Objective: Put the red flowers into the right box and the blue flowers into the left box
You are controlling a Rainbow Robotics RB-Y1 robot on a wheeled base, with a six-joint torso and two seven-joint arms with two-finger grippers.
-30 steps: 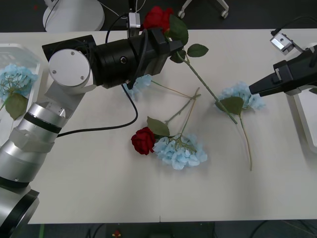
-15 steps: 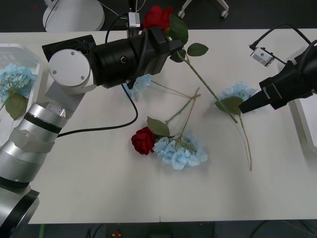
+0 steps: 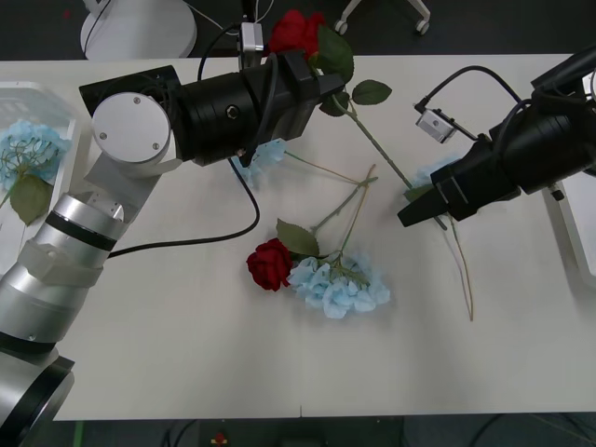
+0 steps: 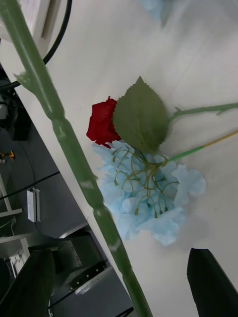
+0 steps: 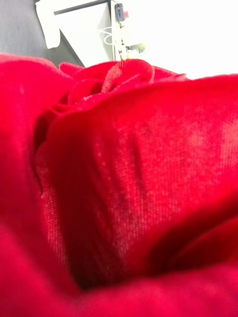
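While the left claw (image 3: 312,70) stood at the far side of the counter (image 3: 186,354), it was clenched on a red rose (image 3: 298,33) just under the head, and the left wrist view showed red petals (image 5: 119,198) pressed close to the lens. From that grip the held stem (image 3: 386,158) ran slanting across the counter toward the robot's right, its lower end reaching a pale blue flower (image 3: 433,172). The right claw (image 3: 410,214) lay at that lower end; in the right wrist view its black fingers (image 4: 213,282) were spread wide, released, with the green stem (image 4: 74,163) crossing the gap between them on a diagonal. The relation deciding the next move was therefore this: the stem's long axis passed between the open fingers, so a closing of the right claw would probably take it, and the right arm was the nearer one to the right box (image 3: 573,223) at the counter's right edge. A second red rose (image 3: 270,264) and a blue cluster (image 3: 340,284) lay touching at mid-counter, another blue flower (image 3: 268,154) beside the left arm. One blue flower (image 3: 28,149) already rested in the left box (image 3: 42,93).
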